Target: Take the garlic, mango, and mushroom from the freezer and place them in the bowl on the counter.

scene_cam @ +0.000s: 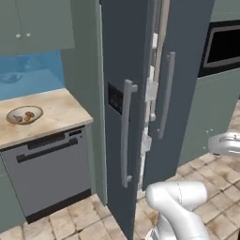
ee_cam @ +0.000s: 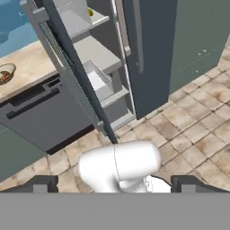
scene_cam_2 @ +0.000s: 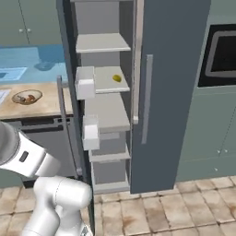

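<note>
Nearest the camera in the hand view, the gripper hangs high over the tiled floor, its two dark fingertips spread wide apart with nothing between them.

Beyond it, at about twelve o'clock, stands the freezer, its left door swung open so the pale shelves and white door bins show. The mango lies alone on an upper shelf, towards that shelf's right rear; in the hand view it is a small yellow-green spot at eleven o'clock.

Farther off, at ten o'clock, the bowl sits on the counter above the dishwasher. It holds small items, one seemingly a mushroom, too small to name with certainty; judged from that, the mango is probably the last piece to fetch.

To do the step well, the arm likely needs to turn towards the open compartment, then enter between the open door's edge and the shut right door, keeping clear of the protruding bins. The fingers should stay wide until they straddle the fruit across its short axis, because a smooth oval may roll away if nudged from one side.
</note>
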